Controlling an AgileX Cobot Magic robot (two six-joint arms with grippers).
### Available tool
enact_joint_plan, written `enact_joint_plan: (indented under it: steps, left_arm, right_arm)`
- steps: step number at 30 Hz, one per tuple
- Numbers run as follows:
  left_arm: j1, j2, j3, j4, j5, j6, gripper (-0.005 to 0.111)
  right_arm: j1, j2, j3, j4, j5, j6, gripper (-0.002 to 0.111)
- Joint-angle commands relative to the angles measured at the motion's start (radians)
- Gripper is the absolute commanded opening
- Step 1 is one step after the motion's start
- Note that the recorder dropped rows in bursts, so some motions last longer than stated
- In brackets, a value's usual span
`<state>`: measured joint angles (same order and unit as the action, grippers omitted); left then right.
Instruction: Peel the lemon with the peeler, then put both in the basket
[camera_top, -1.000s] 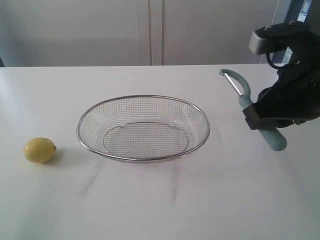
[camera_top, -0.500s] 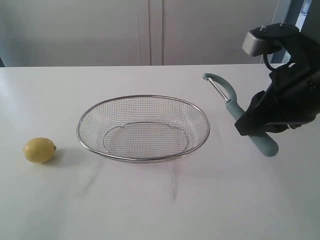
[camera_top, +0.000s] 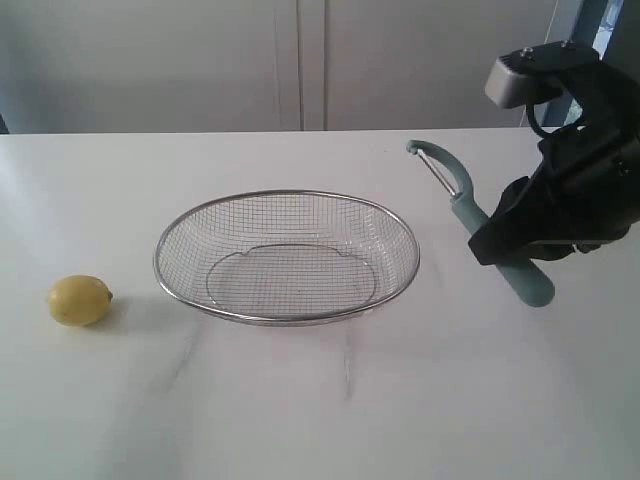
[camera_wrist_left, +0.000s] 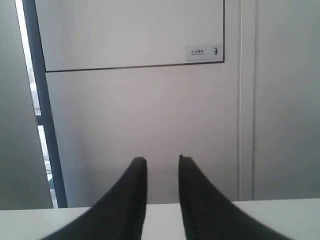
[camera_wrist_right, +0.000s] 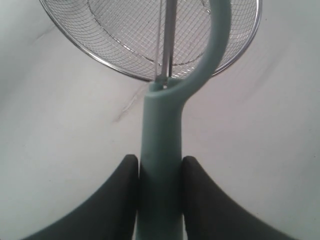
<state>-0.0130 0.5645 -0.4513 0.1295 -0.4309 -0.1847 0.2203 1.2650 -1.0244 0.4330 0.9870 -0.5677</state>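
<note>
The yellow lemon (camera_top: 80, 300) lies on the white table at the far left, away from both grippers. In the middle of the table stands the wire-mesh basket (camera_top: 160, 262), with nothing in it. My right gripper (camera_top: 510, 245) hovers to the right of the basket, shut on the teal handle of the peeler (camera_top: 468, 212). The peeler's blade head points up and toward the basket. The right wrist view shows the fingers (camera_wrist_right: 125, 175) clamped on both sides of the peeler (camera_wrist_right: 162, 125), with the basket rim (camera_wrist_right: 95, 59) beyond. My left gripper (camera_wrist_left: 162, 160) stands open and holds nothing. It is outside the exterior view.
The white table (camera_top: 330, 400) runs back to a pale wall with cabinet panels (camera_top: 300, 60). The left wrist view faces a wall panel with a small sign (camera_wrist_left: 205, 51) and a dark vertical frame (camera_wrist_left: 42, 100).
My right arm has carried the peeler left, closer to the basket's right rim, and has then almost stopped. The lemon and the basket have not moved.
</note>
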Motion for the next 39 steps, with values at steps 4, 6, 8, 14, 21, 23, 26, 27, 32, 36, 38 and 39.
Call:
enact_joint_plan:
  steps: [4, 6, 8, 14, 21, 23, 26, 27, 32, 36, 38, 39]
  left_arm:
    - [0.001, 0.253, -0.171, 0.143, 0.194, 0.005, 0.061]
    - [0.001, 0.316, -0.215, 0.178, 0.275, 0.005, 0.072]
    - [0.001, 0.38, -0.254, 0.178, 0.337, 0.005, 0.078]
    - [0.0, 0.554, -0.347, 0.152, 0.548, 0.003, 0.079]
    - [-0.116, 0.733, -0.438, 0.023, 0.796, 0.033, 0.079]
    - [-0.16, 0.771, -0.447, 0.004, 0.814, 0.071, 0.079]
    - [-0.21, 0.828, -0.455, -0.001, 0.822, 0.091, 0.079]
    - [-0.222, 0.848, -0.457, -0.001, 0.825, 0.091, 0.079]
    - [-0.239, 0.917, -0.457, -0.006, 0.817, 0.084, 0.088]
    - [-0.239, 0.942, -0.457, -0.003, 0.787, 0.108, 0.09]
    - [-0.239, 0.953, -0.457, -0.003, 0.767, 0.115, 0.09]
    - [-0.239, 0.959, -0.457, -0.003, 0.758, 0.115, 0.09]
  right_arm:
    - [-0.011, -0.006, 0.0, 0.011, -0.017, -0.006, 0.0]
    - [-0.011, -0.006, 0.0, 0.011, -0.017, -0.006, 0.0]
    - [-0.011, -0.006, 0.0, 0.011, -0.017, -0.006, 0.0]
    - [-0.011, -0.006, 0.0, 0.011, -0.026, -0.006, 0.0]
    - [-0.011, -0.006, 0.0, 0.011, -0.029, -0.004, 0.0]
    - [-0.011, -0.006, 0.0, 0.011, -0.029, -0.004, 0.0]
    - [-0.011, -0.006, 0.0, 0.011, -0.029, -0.004, 0.0]
    - [-0.011, -0.006, 0.0, 0.011, -0.029, -0.004, 0.0]
    - [-0.011, -0.006, 0.0, 0.011, -0.027, -0.004, 0.0]
    - [-0.011, -0.006, 0.0, 0.012, -0.027, -0.004, 0.0]
    - [-0.011, -0.006, 0.0, 0.012, -0.027, -0.004, 0.0]
    - [-0.011, -0.006, 0.0, 0.012, -0.027, -0.004, 0.0]
